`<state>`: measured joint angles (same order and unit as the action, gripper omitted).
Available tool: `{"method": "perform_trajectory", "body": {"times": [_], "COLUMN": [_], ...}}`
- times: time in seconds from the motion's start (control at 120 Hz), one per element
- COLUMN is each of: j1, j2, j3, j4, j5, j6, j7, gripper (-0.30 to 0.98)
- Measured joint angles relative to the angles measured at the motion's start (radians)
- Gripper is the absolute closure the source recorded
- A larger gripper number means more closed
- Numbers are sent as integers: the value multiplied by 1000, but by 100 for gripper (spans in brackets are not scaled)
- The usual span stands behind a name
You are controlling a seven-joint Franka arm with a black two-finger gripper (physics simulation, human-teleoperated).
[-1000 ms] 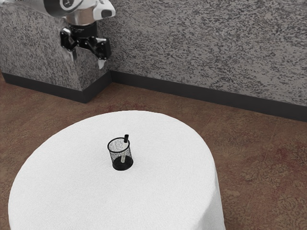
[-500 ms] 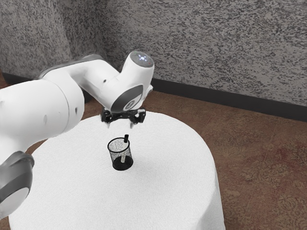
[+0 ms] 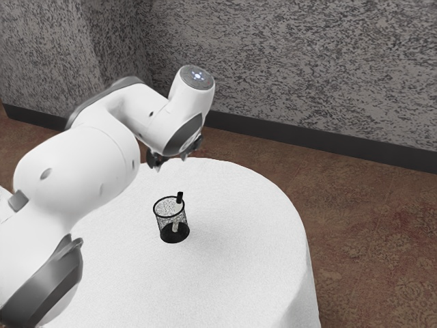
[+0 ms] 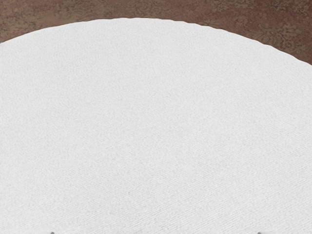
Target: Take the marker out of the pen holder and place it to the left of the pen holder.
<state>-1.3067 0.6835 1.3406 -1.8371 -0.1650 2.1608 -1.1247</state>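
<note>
Gripper point(image 3: 171, 164) hangs wide and empty, presumably readied for the marker point(image 3: 179, 197), which leans inside the pen holder point(image 3: 166, 222), black end above the rim, likely the easiest grip. Exterior view gives this pair; wrist view details the white tablecloth point(image 4: 156, 117), its weave plain against brown floor point(image 4: 219, 9).
</note>
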Motion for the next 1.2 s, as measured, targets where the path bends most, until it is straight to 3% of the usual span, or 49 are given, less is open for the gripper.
{"method": "perform_trajectory", "body": {"times": [0.1,0.192,0.25,0.4,0.7,1.008,1.2], "j1": [90,267,306,160,123,177,189], "j2": [30,50,53,54,65,76,83], "j3": [-68,-215,-231,-86,-120,-187,-218], "j4": [39,140,162,169,152,163,166], "j5": [-15,-31,-34,36,107,-31,-84], "j6": [-7,-9,-16,-155,-370,-346,-330], "j7": [-41,-74,-93,-167,-313,-397,-430], "gripper": [16,16,17,20,13,23,26]}}
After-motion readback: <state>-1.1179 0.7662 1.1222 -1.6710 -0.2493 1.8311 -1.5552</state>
